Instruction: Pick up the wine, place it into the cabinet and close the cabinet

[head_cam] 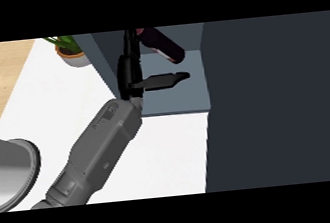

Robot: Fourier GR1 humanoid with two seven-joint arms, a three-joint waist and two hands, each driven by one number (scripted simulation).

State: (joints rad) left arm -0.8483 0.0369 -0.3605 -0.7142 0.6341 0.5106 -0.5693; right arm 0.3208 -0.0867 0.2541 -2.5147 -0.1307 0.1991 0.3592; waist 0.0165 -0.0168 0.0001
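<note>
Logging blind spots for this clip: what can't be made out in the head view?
- Wine bottle: its top is cut off by the frame's upper edge.
- Hand: which hand it is, unclear; the other is out of view.
- Potted plant: leaves cropped at the top.
- Cabinet: door not identifiable.

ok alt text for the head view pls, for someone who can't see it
A grey forearm reaches into an open cabinet, its black hand open with fingers straight, just below a dark red wine bottle lying tilted inside. A potted plant stands on the white counter to the cabinet's left.
</note>
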